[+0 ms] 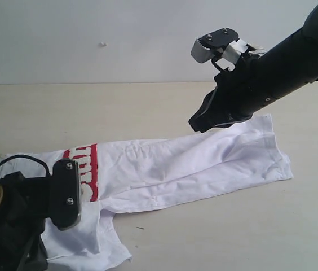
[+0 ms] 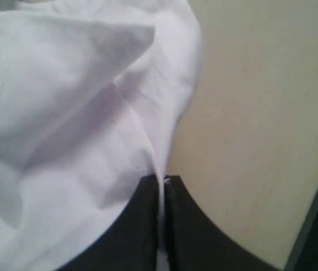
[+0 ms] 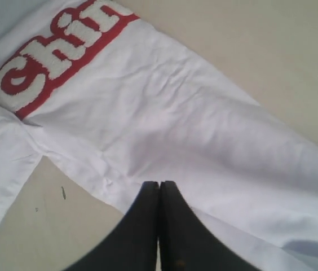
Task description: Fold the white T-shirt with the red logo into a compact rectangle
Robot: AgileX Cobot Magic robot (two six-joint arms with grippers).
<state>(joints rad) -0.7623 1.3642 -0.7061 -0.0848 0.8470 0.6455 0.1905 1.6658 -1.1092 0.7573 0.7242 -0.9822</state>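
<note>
- 1 white T-shirt [image 1: 193,164], spread lengthwise on table [image 1: 232,226]; red logo [image 1: 88,169] at its 9 o'clock end.
- left gripper [image 2: 162,183]: fingers pinching shirt fabric.
- right gripper [image 3: 159,185]: fingers pressed together, empty, above shirt.

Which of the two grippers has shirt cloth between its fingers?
The left gripper: a fold of the white T-shirt runs between its shut fingers. The right gripper, also shut, hangs empty above the shirt.

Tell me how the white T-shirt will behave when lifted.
Probably floppy: the white T-shirt lies wrinkled, so it should drape and sag. Likely light: thin cloth bunches at the left end effector. The raised red logo may bend less.
</note>
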